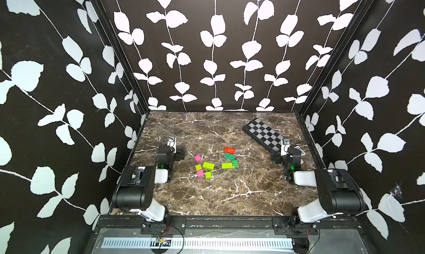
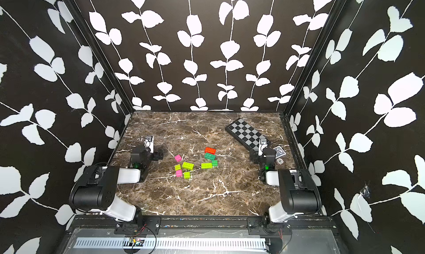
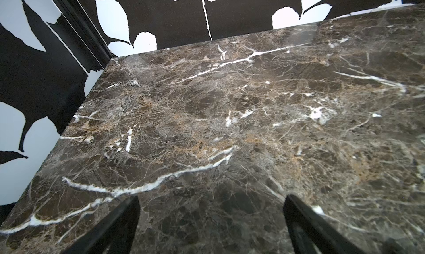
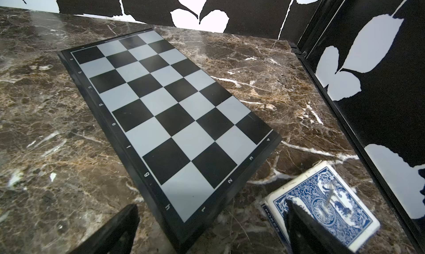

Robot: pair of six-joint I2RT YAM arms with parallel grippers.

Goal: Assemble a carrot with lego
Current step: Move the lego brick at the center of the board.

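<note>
lego point(image 1: 208, 165): nine loose bricks clustered at centre of table point(image 1: 230, 195) | left jaws: spread, empty, over table | right jaws: spread, empty, over chessboard point(image 4: 172, 117) edge beside card deck point(image 4: 333, 202)

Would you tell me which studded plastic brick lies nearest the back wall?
The orange-red brick, just beyond the larger dark green brick; the only one so coloured.

Both arms were seen folded near their bases in both top views, the left arm point(image 1: 135, 188) at the left side and the right arm point(image 1: 335, 190) at the right, elbows set rearward and forearms pointed forward; the wrists were held low. The left gripper point(image 3: 211, 198) was shown with its jaws spread wide; the right gripper point(image 4: 212, 204) was shown spread equally wide.
</note>
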